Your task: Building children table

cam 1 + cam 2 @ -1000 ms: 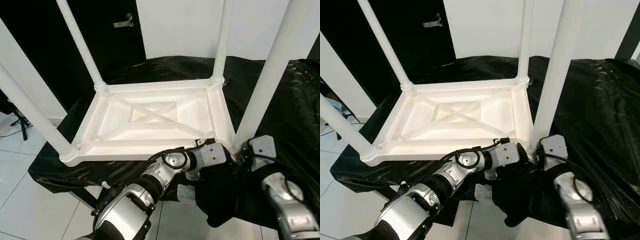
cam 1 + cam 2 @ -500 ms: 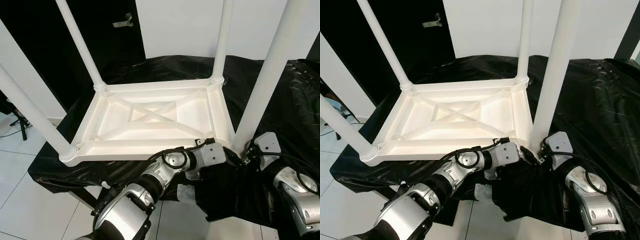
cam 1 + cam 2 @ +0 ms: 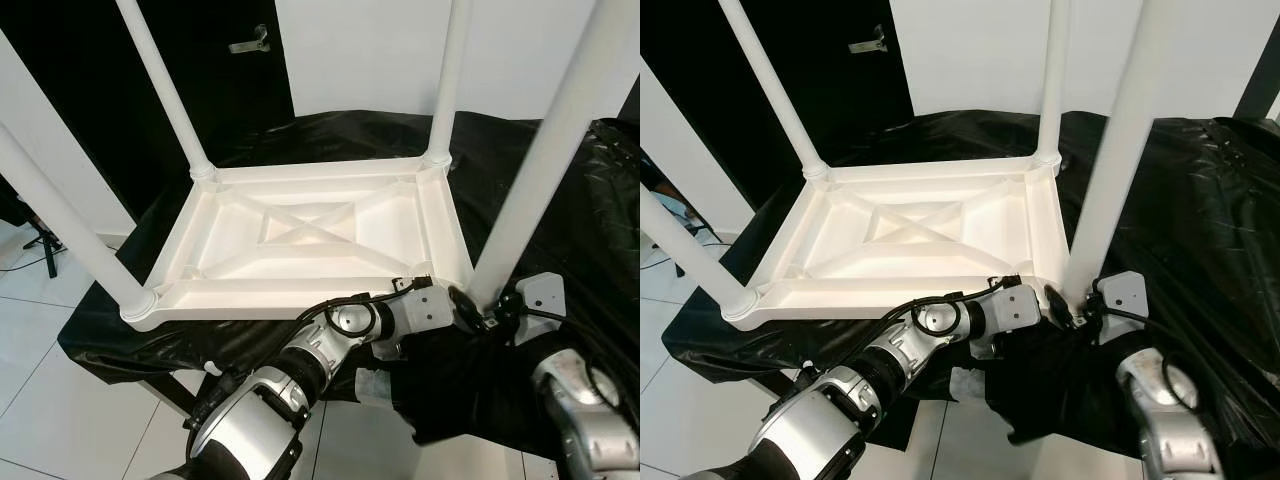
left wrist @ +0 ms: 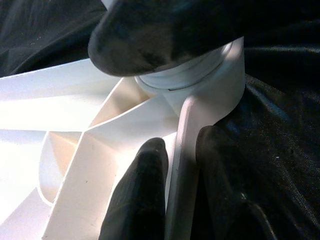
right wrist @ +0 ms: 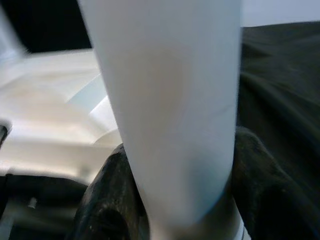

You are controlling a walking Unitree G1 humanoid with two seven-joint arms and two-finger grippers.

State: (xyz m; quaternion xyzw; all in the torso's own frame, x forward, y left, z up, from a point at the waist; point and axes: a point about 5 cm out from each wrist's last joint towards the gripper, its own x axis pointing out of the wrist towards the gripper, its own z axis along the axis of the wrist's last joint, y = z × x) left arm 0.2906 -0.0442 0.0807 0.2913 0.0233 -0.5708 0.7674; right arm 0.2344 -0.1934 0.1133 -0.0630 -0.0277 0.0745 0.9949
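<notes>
Our right gripper (image 5: 175, 200) is closed around the near right leg (image 3: 545, 165) at its lowest part, one black finger on each side of the white tube, as the right wrist view shows; we judge that this grasp serves to turn or press the leg into its socket at the corner. Our left gripper (image 4: 175, 175) is clamped on the rim (image 4: 182, 150) of the table top just beside that same socket, with one finger (image 4: 142, 195) inside the frame and the other outside against the black cloth; we think it holds the top steady so that it does not slide while the other arm works on the leg. Both grippers are therefore at the same near right corner, very close to each other. The white table top (image 3: 310, 235) lies upside down on a surface covered with the black cloth (image 3: 590, 220), its ribs and the cross brace facing up. The three other legs, the near left one (image 3: 65, 225), the far left one (image 3: 165, 90) and the far right one (image 3: 447, 80), stand up from their corners and look already seated. In our judgement the work is nearly finished and this fourth leg is the last one to fix; the next move asks for a firm, straight twist without tilting the tube
</notes>
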